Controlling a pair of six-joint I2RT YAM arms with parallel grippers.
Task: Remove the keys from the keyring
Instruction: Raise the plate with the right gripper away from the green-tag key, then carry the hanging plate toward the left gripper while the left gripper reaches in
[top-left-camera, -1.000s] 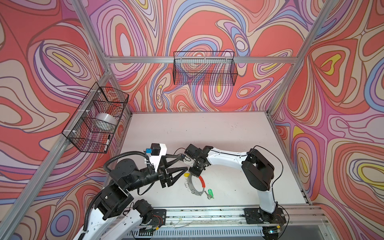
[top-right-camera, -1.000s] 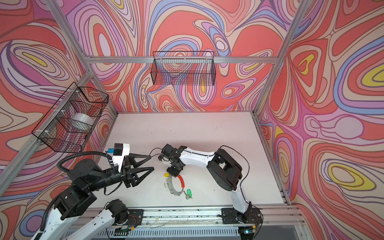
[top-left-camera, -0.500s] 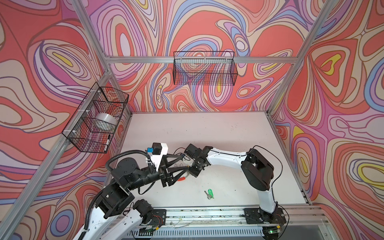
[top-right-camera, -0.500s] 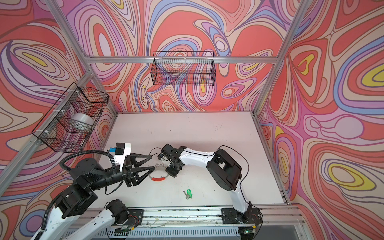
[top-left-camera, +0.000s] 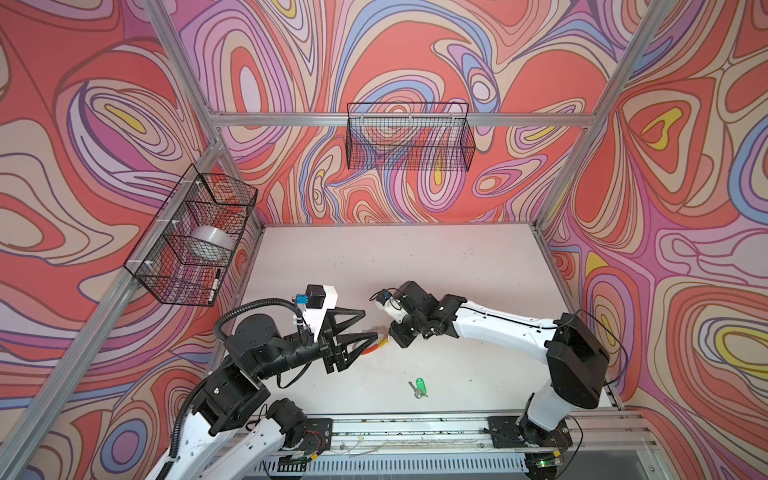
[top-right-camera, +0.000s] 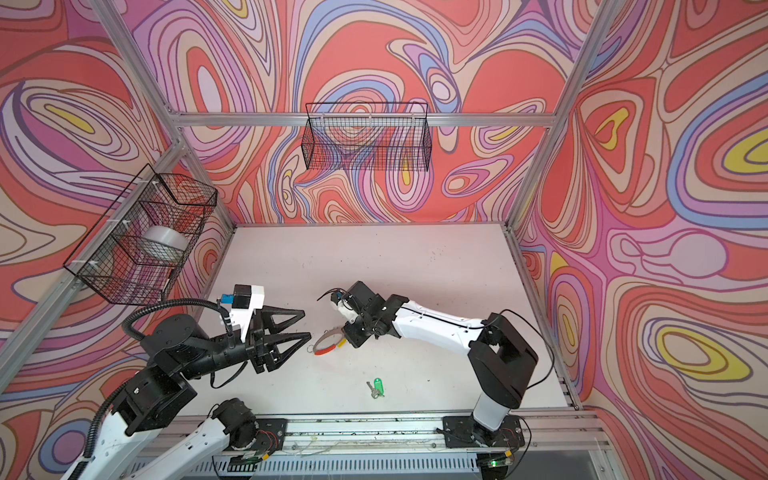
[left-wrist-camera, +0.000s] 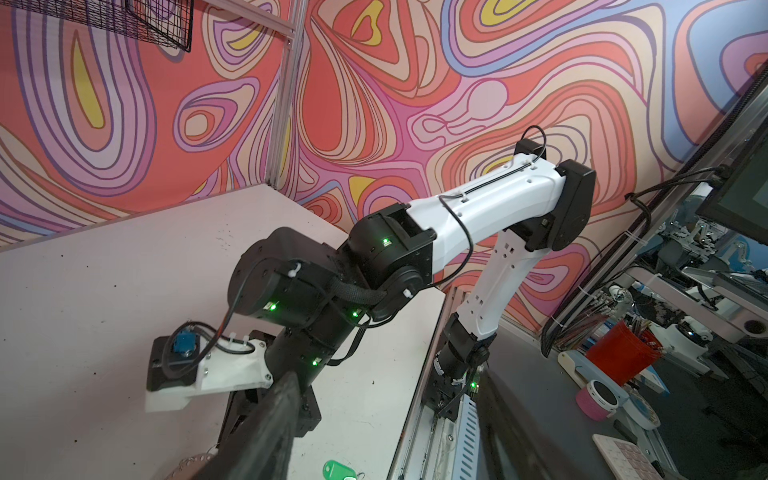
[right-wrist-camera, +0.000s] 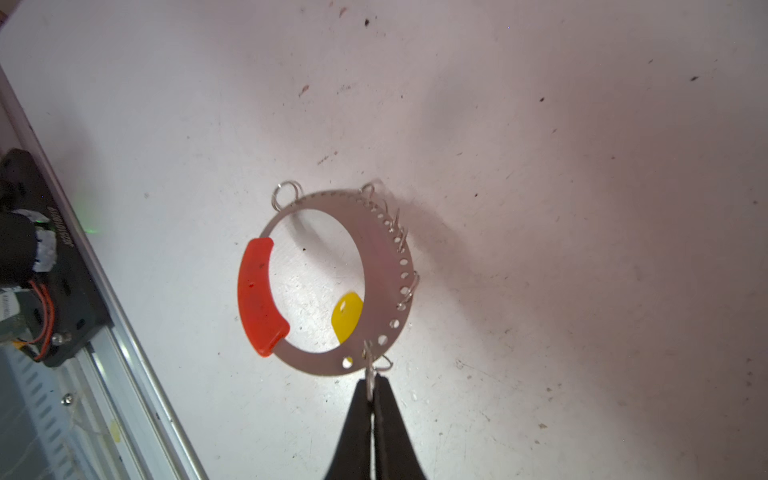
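- In the last second the right fingers (right-wrist-camera: 365, 409) have closed tight on a small silver loop (right-wrist-camera: 369, 376) at the keyring's (right-wrist-camera: 382, 257) rim and drawn it toward the left fingers (top-right-camera: 302, 336), which stay wide and empty well above it.
- The green-tagged key (top-left-camera: 419, 386) stayed behind on the tabletop (top-left-camera: 415, 266), well apart from the keyring, so we judge it freed.
- The yellow-tagged key (right-wrist-camera: 347, 316) still hangs on the keyring; that one remains.

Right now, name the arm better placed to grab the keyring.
Right: left gripper is high above the keyring, jaws open; right gripper has jaws shut on a split ring at its edge.
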